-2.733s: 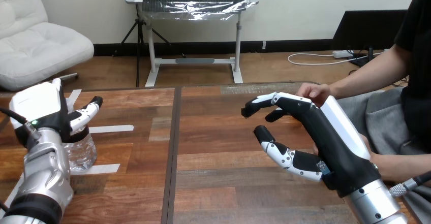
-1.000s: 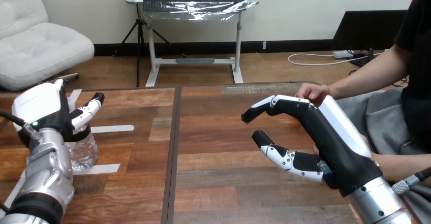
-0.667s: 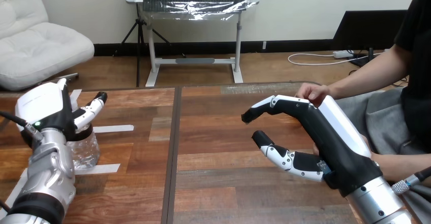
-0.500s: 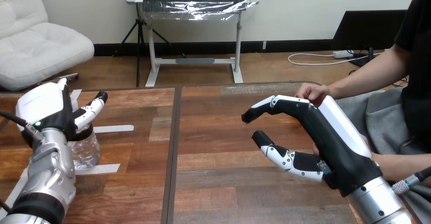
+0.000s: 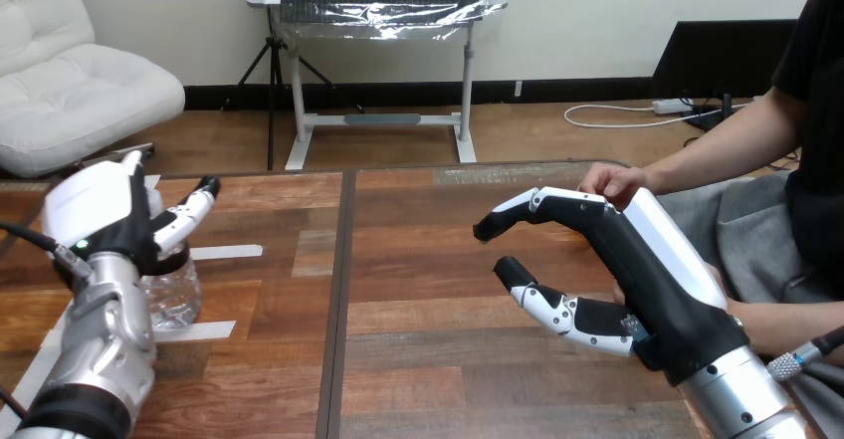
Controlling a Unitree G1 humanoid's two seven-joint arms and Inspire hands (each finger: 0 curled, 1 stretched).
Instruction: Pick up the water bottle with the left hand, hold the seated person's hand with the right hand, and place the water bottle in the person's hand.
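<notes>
A clear water bottle [image 5: 174,295] stands at the table's left. My left hand [image 5: 100,215] is at its side and curled round its neck, with the thumb [image 5: 194,210] pointing out to the right; the bottle's white top shows between the palm and the thumb. My right hand [image 5: 622,260] hovers open above the table's right half, its fingers stretched leftward and its thumb below them. The person's hand [image 5: 612,180] rests at the table's far right, just behind my right hand's fingers and apart from them. Nothing lies in it.
White tape strips [image 5: 224,252] lie on the wooden table [image 5: 418,290] around the bottle. A dark seam [image 5: 338,300] splits the tabletop. The person's other forearm [image 5: 786,325] shows at the right edge behind my right arm.
My left hand has shifted a little to the right and tilted, and the bottle has moved with it. The right hand and the person's hand have stayed where they were.
</notes>
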